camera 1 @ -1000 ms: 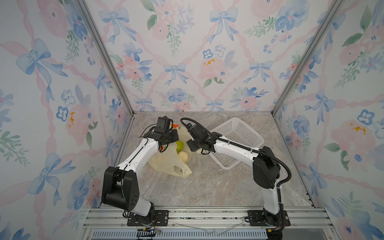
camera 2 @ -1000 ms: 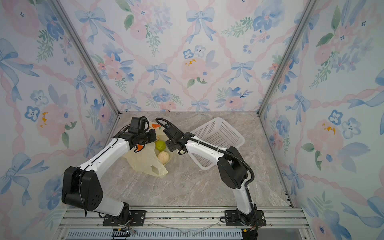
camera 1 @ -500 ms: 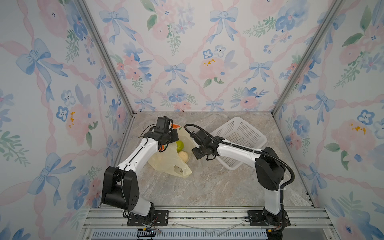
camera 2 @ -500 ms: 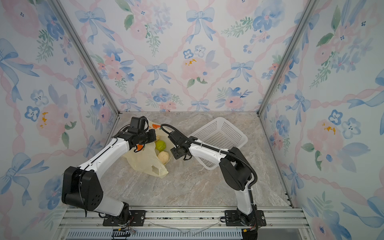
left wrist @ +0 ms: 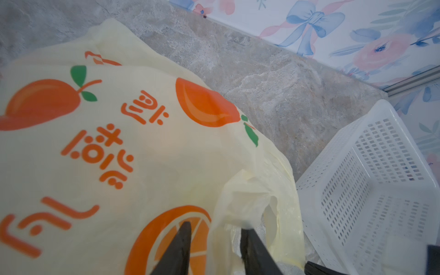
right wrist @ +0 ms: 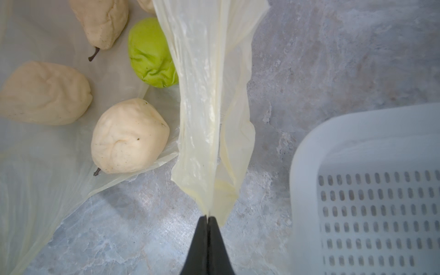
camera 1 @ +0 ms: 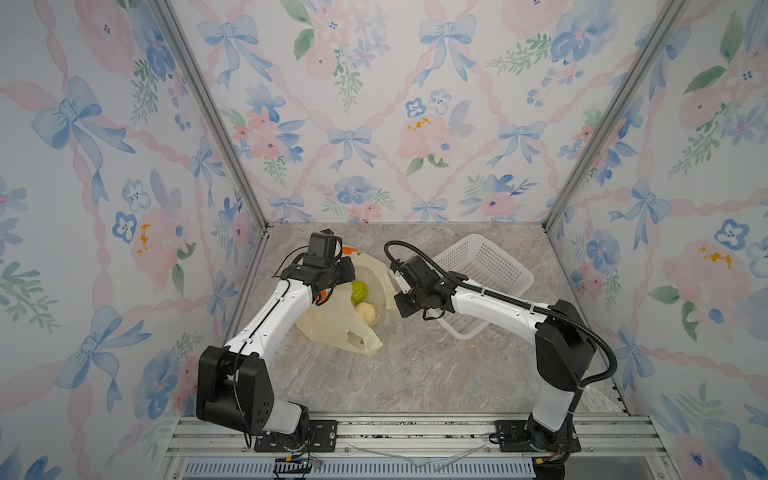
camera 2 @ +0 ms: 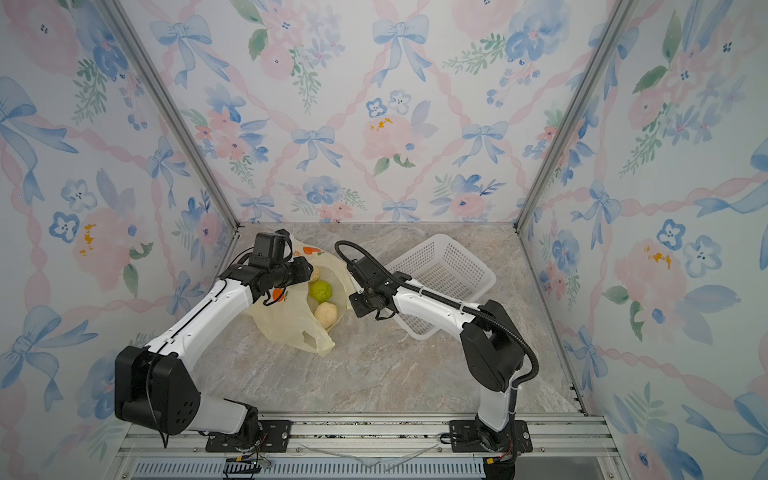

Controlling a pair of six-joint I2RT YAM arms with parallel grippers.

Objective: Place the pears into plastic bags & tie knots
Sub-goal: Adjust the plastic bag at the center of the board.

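The pale-yellow plastic bag (camera 1: pixel 332 328) (camera 2: pixel 286 328) lies open at the back left of the table, with orange fruit prints (left wrist: pixel 107 142). Inside it lie a green pear (right wrist: pixel 151 54) (camera 1: pixel 360 291) and four cream pears (right wrist: pixel 128 137) (right wrist: pixel 45 92) (right wrist: pixel 102 21). My right gripper (right wrist: pixel 207 217) (camera 1: pixel 400 305) is shut on the tip of one bag handle (right wrist: pixel 209 107), which is stretched taut. My left gripper (left wrist: pixel 215 226) (camera 1: pixel 347 272) hovers over the bag's far side, open, with loose bag film between its fingers. Knots are out of view.
A white perforated basket (camera 1: pixel 486 266) (camera 2: pixel 449 266) (right wrist: pixel 357 142) lies tilted just right of my right gripper, close to the bag. The floral back wall and the left wall stand near the bag.
My right gripper has closed on the bag handle and drawn it toward the basket. My left gripper has gone from shut to open over the bag.
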